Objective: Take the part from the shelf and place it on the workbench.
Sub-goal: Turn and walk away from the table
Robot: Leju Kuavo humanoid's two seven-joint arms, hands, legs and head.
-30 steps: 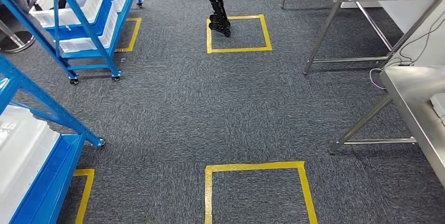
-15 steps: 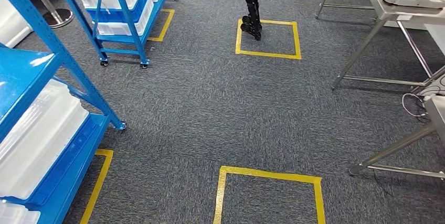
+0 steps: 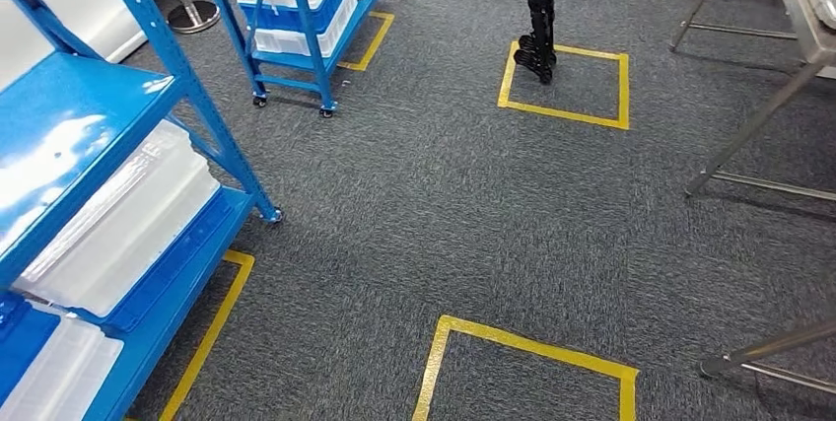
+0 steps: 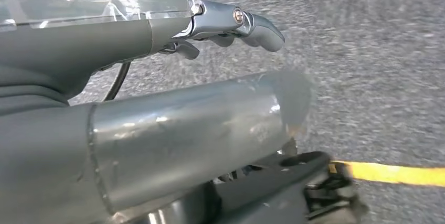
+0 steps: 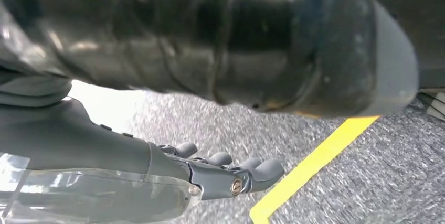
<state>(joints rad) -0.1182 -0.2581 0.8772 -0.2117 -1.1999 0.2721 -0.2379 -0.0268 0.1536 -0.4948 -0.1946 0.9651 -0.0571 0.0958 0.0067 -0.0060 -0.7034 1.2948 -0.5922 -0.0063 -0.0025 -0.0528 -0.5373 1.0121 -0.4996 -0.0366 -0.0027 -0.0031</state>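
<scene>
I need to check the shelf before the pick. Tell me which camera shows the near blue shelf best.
The head view: the near blue shelf fills its left side, with white trays on the lower tier. The left wrist view gives the left hand over carpet, the right wrist view the right hand over carpet and yellow tape; neither includes the shelf.

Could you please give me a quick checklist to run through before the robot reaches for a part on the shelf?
1. Left hand free of any load: ok, fingers loose over the carpet.
2. Right hand free: ok, nothing in it.
3. Near blue shelf in sight: ok, at the left of the head view.
4. White bins on it reachable: cannot tell, both arms hang low.
5. Carpet toward the shelf free of obstacles: ok.
6. Workbench top ready: cannot tell, just steel legs and a corner of the top visible.
</scene>
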